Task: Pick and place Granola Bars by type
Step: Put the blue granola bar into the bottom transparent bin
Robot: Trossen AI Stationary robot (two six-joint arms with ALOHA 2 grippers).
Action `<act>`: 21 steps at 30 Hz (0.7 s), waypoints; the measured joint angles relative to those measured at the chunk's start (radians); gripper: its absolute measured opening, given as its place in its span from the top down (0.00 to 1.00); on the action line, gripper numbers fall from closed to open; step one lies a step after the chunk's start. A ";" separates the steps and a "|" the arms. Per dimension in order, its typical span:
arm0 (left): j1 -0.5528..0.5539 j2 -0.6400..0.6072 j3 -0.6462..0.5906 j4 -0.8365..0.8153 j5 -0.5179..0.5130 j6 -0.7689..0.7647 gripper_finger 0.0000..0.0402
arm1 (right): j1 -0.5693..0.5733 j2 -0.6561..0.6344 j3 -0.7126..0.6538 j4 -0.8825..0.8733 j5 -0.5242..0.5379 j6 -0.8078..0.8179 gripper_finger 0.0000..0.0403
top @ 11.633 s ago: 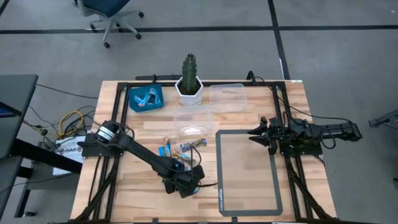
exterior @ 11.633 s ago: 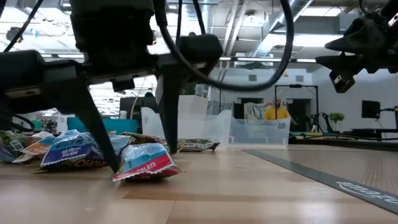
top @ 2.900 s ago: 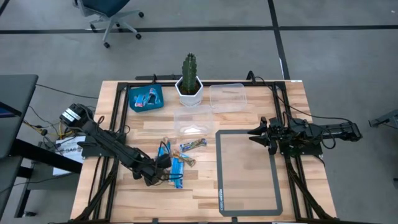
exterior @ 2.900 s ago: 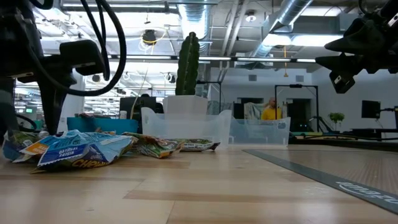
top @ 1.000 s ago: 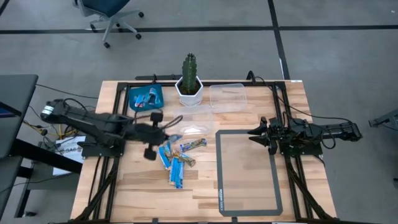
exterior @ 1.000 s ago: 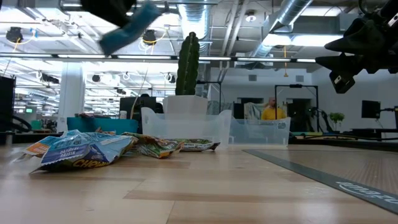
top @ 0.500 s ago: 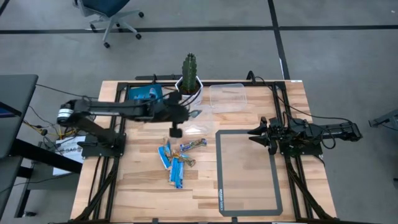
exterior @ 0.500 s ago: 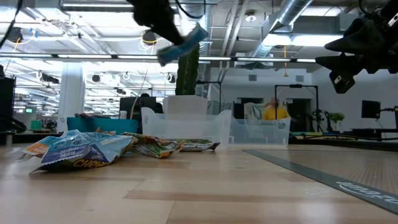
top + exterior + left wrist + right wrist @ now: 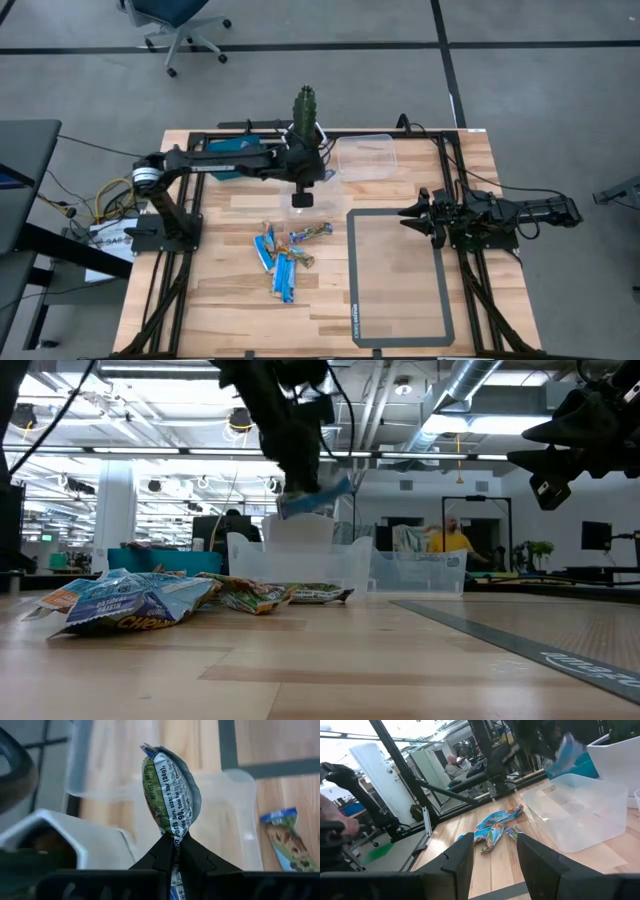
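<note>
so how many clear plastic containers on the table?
2. One clear container sits at the far edge, right of the cactus pot. The other is just nearer, under the left gripper, which holds a bar.

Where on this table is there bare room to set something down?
Free: the wood in front of the granola bar pile, left of the grey-framed mat; also the mat itself. Crowded: the back edge, with blue tray, cactus pot, clear containers and left gripper.
</note>
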 joint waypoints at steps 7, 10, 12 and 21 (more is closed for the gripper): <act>0.014 0.095 0.000 -0.023 0.037 0.025 0.97 | 0.000 0.000 0.000 0.000 0.000 0.000 0.64; 0.022 0.128 0.000 -0.033 0.036 0.028 0.97 | 0.000 0.000 0.000 0.000 0.000 0.000 0.65; 0.029 0.146 0.000 -0.039 0.036 0.029 0.97 | 0.000 0.000 0.000 0.000 0.000 0.000 0.65; 0.045 0.184 0.000 -0.058 -0.006 0.019 0.97 | 0.000 0.000 0.000 0.000 0.000 0.000 0.64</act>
